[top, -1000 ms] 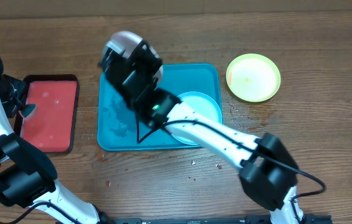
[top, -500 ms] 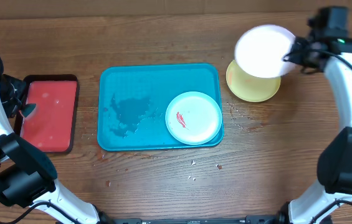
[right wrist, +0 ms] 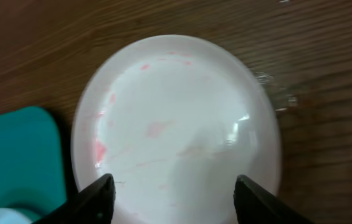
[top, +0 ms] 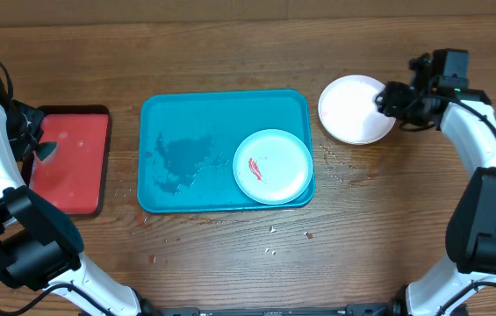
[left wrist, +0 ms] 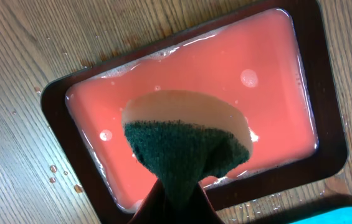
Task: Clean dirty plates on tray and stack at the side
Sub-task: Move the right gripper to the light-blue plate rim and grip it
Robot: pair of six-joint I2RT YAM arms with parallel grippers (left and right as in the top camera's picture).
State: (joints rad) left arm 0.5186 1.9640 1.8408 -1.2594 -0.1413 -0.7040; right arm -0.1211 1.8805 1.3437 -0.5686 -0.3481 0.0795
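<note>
- Right fingers (right wrist: 98, 200) wide apart over small round white plastic plate (top: 353, 110), which sits on another plate beside large teal rectangular plastic tray (top: 168, 114) (faint pink streaks show).
- Left fingers (left wrist: 149, 210) pinch green scrub sponge (left wrist: 185, 146) above red tray (left wrist: 325, 155).
- Light-blue round plate (top: 272, 167) on the teal tray, red smear: not cleaned yet.

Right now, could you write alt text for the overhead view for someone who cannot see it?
A pale plate with a red smear sits on a teal tray. A white plate lies to its right, by the open right hand; a red tray lies left.
</note>
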